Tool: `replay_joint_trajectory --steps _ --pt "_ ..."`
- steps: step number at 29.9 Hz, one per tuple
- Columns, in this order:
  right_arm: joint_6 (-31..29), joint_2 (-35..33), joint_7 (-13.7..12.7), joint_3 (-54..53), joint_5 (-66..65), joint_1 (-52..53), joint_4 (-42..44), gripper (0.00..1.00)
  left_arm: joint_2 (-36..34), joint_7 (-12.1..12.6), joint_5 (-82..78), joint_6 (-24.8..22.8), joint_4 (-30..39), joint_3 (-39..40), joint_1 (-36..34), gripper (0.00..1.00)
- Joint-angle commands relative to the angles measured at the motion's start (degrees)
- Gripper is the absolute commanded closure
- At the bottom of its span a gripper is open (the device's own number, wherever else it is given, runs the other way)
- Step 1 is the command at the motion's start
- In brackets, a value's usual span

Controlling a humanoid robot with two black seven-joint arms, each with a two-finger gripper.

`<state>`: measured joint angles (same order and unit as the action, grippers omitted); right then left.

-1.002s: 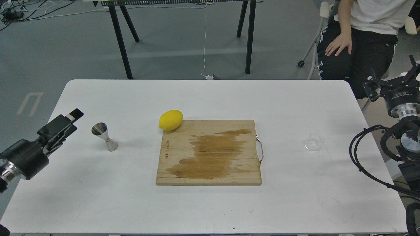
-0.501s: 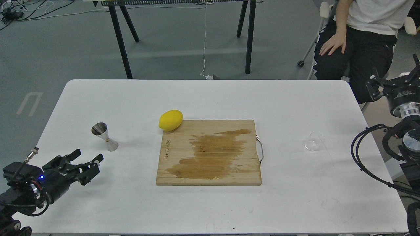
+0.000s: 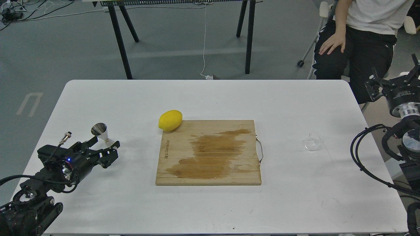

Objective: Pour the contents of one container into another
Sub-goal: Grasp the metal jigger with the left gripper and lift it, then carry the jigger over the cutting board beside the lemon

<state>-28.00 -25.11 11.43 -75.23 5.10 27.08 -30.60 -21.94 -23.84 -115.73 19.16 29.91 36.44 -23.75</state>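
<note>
Jigger (image 3: 100, 131) stands left of the cutting board (image 3: 209, 152); the glass cup (image 3: 312, 141) is right of it. Left gripper (image 3: 106, 151), fingers apart, should close on the narrow waist without tipping it.

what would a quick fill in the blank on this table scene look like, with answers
1. The lemon rests at the far-left corner of the wooden ____.
2. The left claw is closing in on the metal ____.
3. The glass cup stands to the ____ of the board.
4. The stain on the board is ____ in colour.

Missing words: cutting board; jigger; right; brown
</note>
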Motion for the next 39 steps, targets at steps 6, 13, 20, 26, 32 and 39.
replay_joint_trajectory --steps 6,13,20,26,32,39 --pt "0.0 0.2 0.0 -0.1 0.0 0.1 -0.4 0.00 2.3 -0.2 0.0 0.0 -2.9 -0.1 -1.8 0.40" --pt "0.0 0.1 0.0 -0.1 0.1 0.3 -0.8 0.00 1.9 -0.1 0.0 0.1 -2.9 -0.1 -2.0 0.73" --pt "0.0 0.0 0.0 -0.2 0.1 0.3 -1.0 0.00 1.8 -0.4 -0.4 3.3 -2.2 -0.1 -1.9 0.82" --pt "0.0 -0.6 0.0 -0.2 0.1 0.3 -1.0 0.00 -1.1 -0.7 -0.5 4.7 1.2 -0.1 -6.0 0.81" --pt "0.0 -1.1 0.0 -0.2 0.1 0.3 -1.0 0.00 -3.8 -0.2 -3.2 4.0 13.5 -1.0 -11.3 0.82" --pt "0.0 -1.8 0.0 -0.2 0.1 0.3 -0.9 0.00 -2.2 1.3 -9.3 2.8 23.0 -8.0 -15.4 0.85"
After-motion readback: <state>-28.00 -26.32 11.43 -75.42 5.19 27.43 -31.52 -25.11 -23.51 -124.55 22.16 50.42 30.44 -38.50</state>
